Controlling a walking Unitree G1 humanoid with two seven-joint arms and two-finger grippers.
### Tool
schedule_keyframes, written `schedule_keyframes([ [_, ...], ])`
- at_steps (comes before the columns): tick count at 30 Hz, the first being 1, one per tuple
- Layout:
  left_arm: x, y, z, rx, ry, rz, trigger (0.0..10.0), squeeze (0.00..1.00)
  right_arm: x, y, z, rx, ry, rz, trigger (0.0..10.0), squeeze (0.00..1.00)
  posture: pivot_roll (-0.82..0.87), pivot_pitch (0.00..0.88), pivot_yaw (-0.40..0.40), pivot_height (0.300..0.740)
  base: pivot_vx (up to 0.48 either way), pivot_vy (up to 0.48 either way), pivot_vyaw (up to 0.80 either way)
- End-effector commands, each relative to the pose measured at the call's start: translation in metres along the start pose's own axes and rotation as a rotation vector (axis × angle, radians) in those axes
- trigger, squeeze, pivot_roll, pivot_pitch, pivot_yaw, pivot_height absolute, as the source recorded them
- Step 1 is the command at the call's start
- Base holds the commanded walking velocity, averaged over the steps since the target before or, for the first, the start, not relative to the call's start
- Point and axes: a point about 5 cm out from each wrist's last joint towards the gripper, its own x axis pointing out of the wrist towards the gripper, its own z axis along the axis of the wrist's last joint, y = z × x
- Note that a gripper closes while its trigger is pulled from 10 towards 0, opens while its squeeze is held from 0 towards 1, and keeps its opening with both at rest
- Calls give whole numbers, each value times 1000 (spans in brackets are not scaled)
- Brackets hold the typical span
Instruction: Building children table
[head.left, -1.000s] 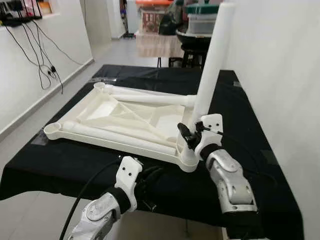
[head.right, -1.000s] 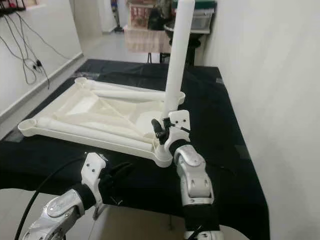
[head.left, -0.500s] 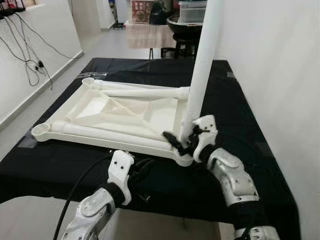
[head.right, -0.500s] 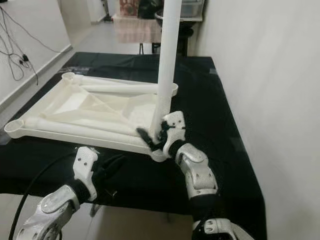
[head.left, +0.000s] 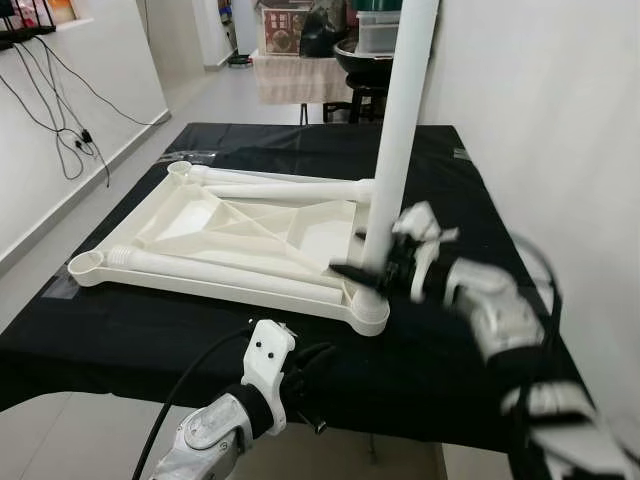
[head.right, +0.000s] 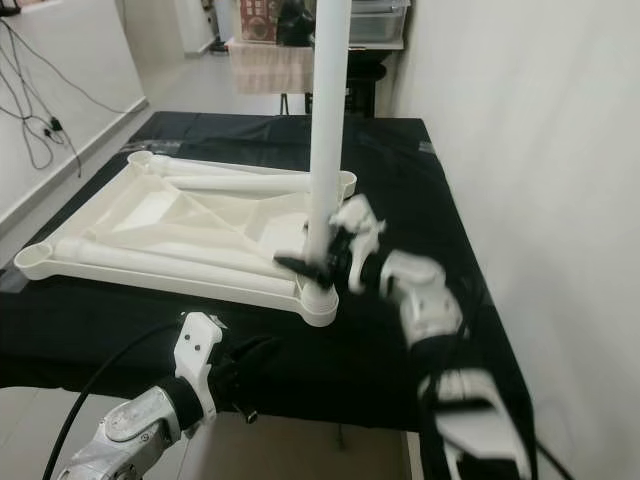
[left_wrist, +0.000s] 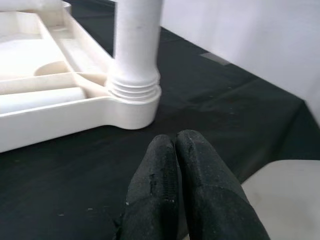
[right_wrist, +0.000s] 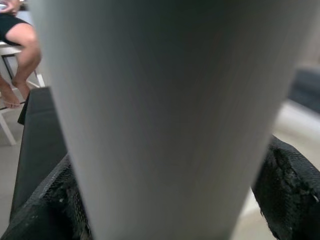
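An upturned white plastic tabletop (head.left: 200, 225) lies on the black-clothed table (head.left: 450, 180). A white leg (head.left: 400, 130) stands upright in its near right corner socket (head.left: 368, 310). My right gripper (head.left: 372, 268) is shut around the leg's lower end, just above the socket; the arm behind it is blurred. In the right wrist view the leg (right_wrist: 160, 100) sits between the black fingers (right_wrist: 290, 190). My left gripper (head.left: 310, 365) is shut on nothing, low at the table's near edge. The left wrist view has this gripper (left_wrist: 175, 145) pointing at the socket (left_wrist: 132, 100), a short way off.
Two long white tubes (head.left: 280, 188) (head.left: 220, 270) lie along the tabletop's far and near sides. A white wall (head.left: 540, 120) runs close along the right. Cables (head.left: 70, 130) hang on the left wall. Boxes and a stool (head.left: 360, 70) stand behind. A seated person's legs (right_wrist: 20, 45) are beyond the table.
My right arm has swung out to the right and now reaches the leg from the side, blurred. The gripper stays on the leg. The left gripper has barely moved.
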Motion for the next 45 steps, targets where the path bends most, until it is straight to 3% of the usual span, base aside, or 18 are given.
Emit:
schedule_keyframes([
  [1,-1,-2,-5,-7,21,-9,10000,0,3,1,-4,43,2,43,6314,0,-40,0,-20,740,0,0,0],
  [2,-1,-2,-5,-7,21,-9,10000,0,3,1,-4,43,2,43,6314,0,-40,0,-20,740,0,0,0],
  [3,2,5,0,-30,-19,45,10000,0,1,-1,2,68,-26,68,0,0,-34,0,-29,740,0,0,0],
  [9,7,22,9,-61,-60,100,10000,0,0,3,1,85,-29,164,0,0,-26,0,-28,740,0,0,0],
  [19,3,16,7,-92,-29,54,10000,0,-8,5,-27,56,86,134,0,0,-33,0,-11,740,0,0,0],
  [20,0,14,5,-82,-21,59,10000,0,-3,10,-51,92,180,-116,0,0,-23,0,-41,740,0,0,0],
  [21,0,14,5,-82,-21,59,10000,0,-3,10,-51,92,180,-116,0,0,-23,0,-41,740,0,0,0],
  [22,-3,14,5,-68,-16,76,10000,0,-3,23,-76,183,240,-509,0,0,-20,0,-39,740,0,0,0],
  [24,-4,15,4,-61,-12,90,10000,0,-2,45,-88,185,291,-673,0,0,-18,0,-14,740,0,0,0],
  [33,4,25,5,-32,12,87,10000,0,17,53,-78,130,253,-716,0,0,-24,0,-5,740,0,0,0],
  [34,4,26,5,-23,10,105,10000,0,16,44,-77,118,252,-721,10000,0,-17,0,-7,740,0,0,0],
  [35,2,28,6,-18,9,133,10000,0,12,34,-75,115,240,-730,10000,588,-15,0,-9,740,0,0,0],
  [36,2,28,6,-18,9,133,10000,0,12,34,-75,115,240,-730,10000,588,-15,0,-9,740,0,0,0],
  [37,1,29,6,-17,8,155,10000,0,8,25,-74,123,224,-735,10000,1000,-12,0,-12,740,0,0,0],
  [42,2,30,7,1,12,180,10000,0,-7,7,-66,135,174,-736,10000,1000,-1,0,-23,740,0,0,0],
  [43,2,29,8,17,11,180,10000,0,-11,4,-60,144,137,-709,10000,631,-1,0,-23,740,0,0,0],
  [44,1,28,9,38,12,179,10000,0,-15,3,-53,143,96,-616,10000,0,-4,0,-18,740,0,0,0],
  [45,1,28,9,38,12,179,10000,0,-15,3,-53,143,96,-616,10000,0,-4,0,-18,740,0,0,0],
])
